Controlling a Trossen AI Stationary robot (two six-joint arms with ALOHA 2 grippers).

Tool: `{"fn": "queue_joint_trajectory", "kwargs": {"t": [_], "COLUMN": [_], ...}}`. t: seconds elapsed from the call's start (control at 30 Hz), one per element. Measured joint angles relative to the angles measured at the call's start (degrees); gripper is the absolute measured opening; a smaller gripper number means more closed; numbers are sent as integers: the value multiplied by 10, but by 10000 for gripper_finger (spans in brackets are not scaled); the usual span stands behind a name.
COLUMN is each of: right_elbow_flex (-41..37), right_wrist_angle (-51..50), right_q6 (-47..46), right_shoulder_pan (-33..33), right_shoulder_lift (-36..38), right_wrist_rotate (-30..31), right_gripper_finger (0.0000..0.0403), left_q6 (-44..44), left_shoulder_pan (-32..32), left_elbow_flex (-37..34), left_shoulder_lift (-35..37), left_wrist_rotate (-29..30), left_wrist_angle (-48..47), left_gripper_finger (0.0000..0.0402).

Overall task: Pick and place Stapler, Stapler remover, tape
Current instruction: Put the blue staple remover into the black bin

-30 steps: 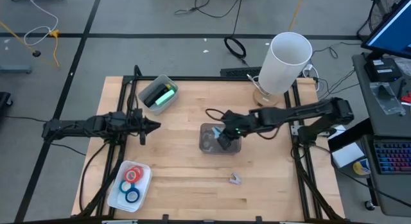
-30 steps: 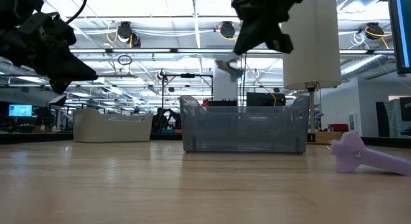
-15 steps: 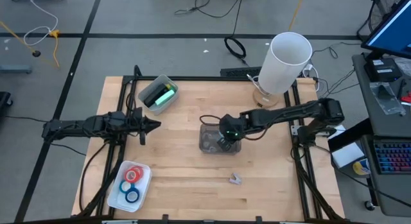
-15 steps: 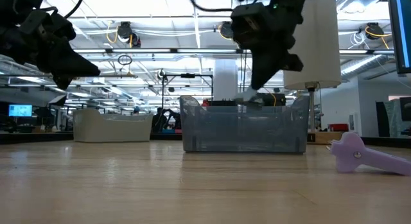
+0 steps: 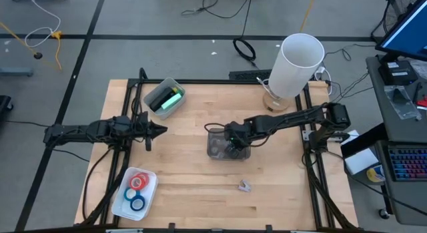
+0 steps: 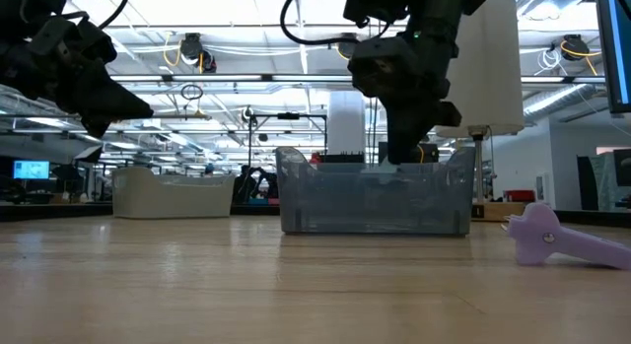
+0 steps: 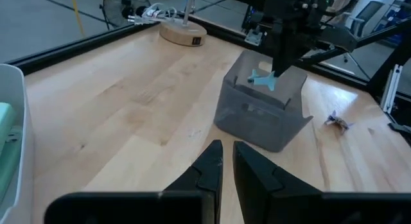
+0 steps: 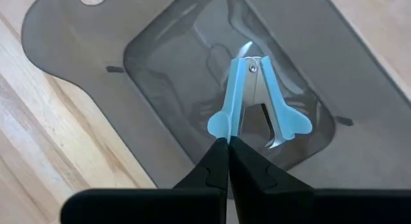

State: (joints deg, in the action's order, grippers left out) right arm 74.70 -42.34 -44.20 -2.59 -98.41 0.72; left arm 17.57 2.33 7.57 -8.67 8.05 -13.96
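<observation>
1. landmark: the grey bin near the middle of the surface. we place everything from it.
2. right end effector is over the bin, reaching down into its mouth, fingers pinched tight on one wing of the blue staple remover. the remover hangs inside the bin walls; we cannot tell whether it touches the floor of the bin.
3. step in hand, as we judge it: placing this remover in the bin. next move calls for parting the fingers to let it drop, then lifting straight up clear of the rim.
4. a second, lilac staple remover lies on the surface just beyond the bin's near side, untouched. likely next pick.
5. left end effector waits well off the bin's left side, fingers nearly closed, holding nothing.
6. stapler, mint green, sits in a tray up-left of the bin.
7. tape rolls, red and blue, lie in a white tray down-left of the bin.
</observation>
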Motion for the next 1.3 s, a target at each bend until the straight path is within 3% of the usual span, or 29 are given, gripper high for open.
{"fn": "queue_joint_trajectory", "kwargs": {"t": [0.53, 0.67, 1.1, 1.3], "right_elbow_flex": [-1, 0, 0, 0], "right_wrist_angle": [43, 57, 77, 24], "right_q6": [94, 99, 89, 74], "right_shoulder_pan": [10, 13, 11, 10], "right_shoulder_lift": [-20, -18, -27, -28], "right_wrist_rotate": [-32, -55, -54, -52], "right_gripper_finger": [0, 0, 0, 0], "left_q6": [-10, -10, -10, -13], "left_shoulder_pan": [0, 0, 0, 0], "left_elbow_flex": [0, 0, 0, 0], "left_shoulder_lift": [0, 0, -1, -1], "left_wrist_rotate": [10, 10, 10, 10], "left_wrist_angle": [-1, -6, -9, -9], "left_gripper_finger": [37, 37, 37, 37]}}
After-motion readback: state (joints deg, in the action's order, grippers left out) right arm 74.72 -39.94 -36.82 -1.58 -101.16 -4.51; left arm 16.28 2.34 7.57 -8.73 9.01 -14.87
